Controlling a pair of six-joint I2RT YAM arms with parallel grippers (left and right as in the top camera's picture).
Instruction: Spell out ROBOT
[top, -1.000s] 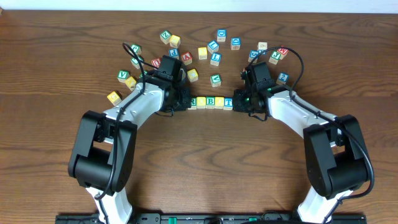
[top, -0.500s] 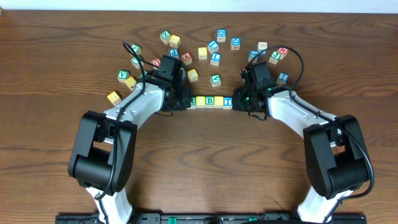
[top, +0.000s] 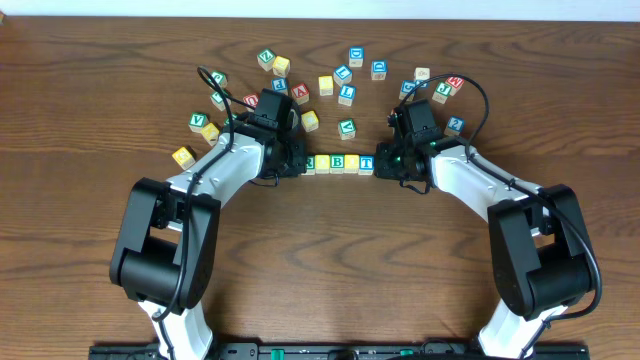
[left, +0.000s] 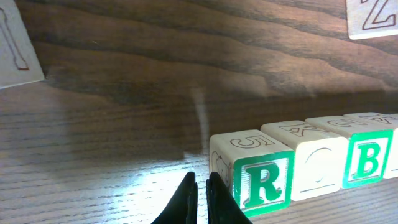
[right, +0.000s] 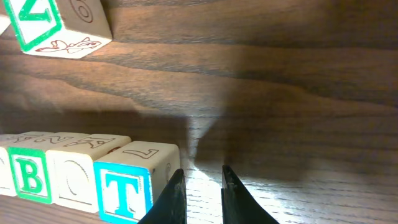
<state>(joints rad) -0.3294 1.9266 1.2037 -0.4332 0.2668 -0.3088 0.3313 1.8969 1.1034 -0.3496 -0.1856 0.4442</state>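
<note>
Five cubes stand in one row at the table's middle: green-framed R (top: 310, 163), yellow O (top: 324, 163), green-framed B (top: 338, 162), a second yellow O (top: 352, 163) and blue-framed T (top: 367, 164). My left gripper (top: 297, 163) is shut and empty, its tips (left: 200, 177) just left of the R cube (left: 264, 183), touching or nearly touching its side. My right gripper (top: 383, 165) stands at the other end. Its fingers (right: 202, 171) are a narrow gap apart over bare wood, the left one against the T cube (right: 124, 190).
Several loose letter cubes lie scattered in an arc behind the row, among them a green one (top: 347, 127) just behind it and a yellow one (top: 184, 156) at the far left. A blue cube (right: 46, 22) lies beyond the right gripper.
</note>
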